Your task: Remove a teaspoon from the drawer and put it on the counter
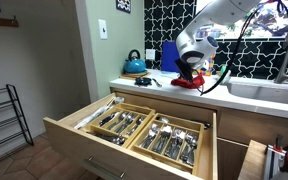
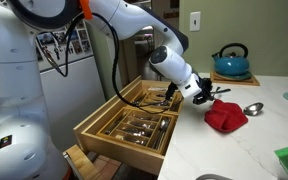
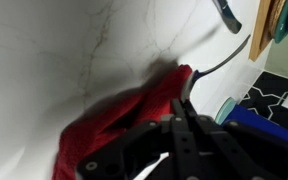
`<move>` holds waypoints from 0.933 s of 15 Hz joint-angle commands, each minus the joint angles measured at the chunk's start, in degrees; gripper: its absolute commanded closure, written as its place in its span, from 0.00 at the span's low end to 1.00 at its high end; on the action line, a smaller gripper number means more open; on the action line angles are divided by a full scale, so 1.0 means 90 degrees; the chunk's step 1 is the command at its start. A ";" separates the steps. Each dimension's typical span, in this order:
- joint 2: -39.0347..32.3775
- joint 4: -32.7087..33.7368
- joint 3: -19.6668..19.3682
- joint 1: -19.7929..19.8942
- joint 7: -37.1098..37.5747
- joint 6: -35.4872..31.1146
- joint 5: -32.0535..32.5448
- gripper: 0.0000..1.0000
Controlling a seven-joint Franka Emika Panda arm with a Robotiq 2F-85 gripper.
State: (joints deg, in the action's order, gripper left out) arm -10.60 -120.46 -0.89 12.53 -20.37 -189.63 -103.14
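**A spoon lay on the counter by the red cloth**

A red cloth (image 2: pixel 225 118) lay on the white counter (image 2: pixel 219 150). The gripper (image 2: pixel 200 95) hung just over the cloth, on the side nearest the drawer (image 2: pixel 112 146). In the wrist view its dark fingers (image 3: pixel 184 128) pointed down at the cloth. They were almost closed, and they held a utensil. One spoon (image 2: pixel 252 108) lay flat on the counter just beside the cloth, on the side away from the drawer. The drawer stood open below the counter, near the cloth. More spoons and forks lay in its trays. A blue kettle (image 2: pixel 231 63) stood behind the cloth, close to the wall.
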 commanded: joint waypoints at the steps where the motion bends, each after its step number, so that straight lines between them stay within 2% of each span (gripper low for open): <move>1: -0.0320 0.0198 -0.0087 -0.0132 0.0092 -0.0263 -0.0281 0.99; 2: -0.0383 0.0231 -0.0099 -0.0136 0.0127 -0.0278 -0.0303 0.99; 3: -0.0372 -0.0017 -0.0280 -0.0349 0.1138 -0.0212 0.0626 0.99; 8: -0.0612 -0.0064 -0.0375 -0.0642 0.2262 -0.0291 0.1525 0.99; 11: -0.0810 -0.0026 -0.0384 -0.0834 0.2745 -0.0621 0.1863 0.99; 13: -0.0981 0.0066 -0.0396 -0.0971 0.3013 -0.1129 0.1995 0.99; 14: -0.0994 0.0081 -0.0256 -0.0889 0.2854 -0.1225 0.1798 0.99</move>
State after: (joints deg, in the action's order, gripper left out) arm -17.87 -120.22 -3.39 5.42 3.32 -196.77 -87.29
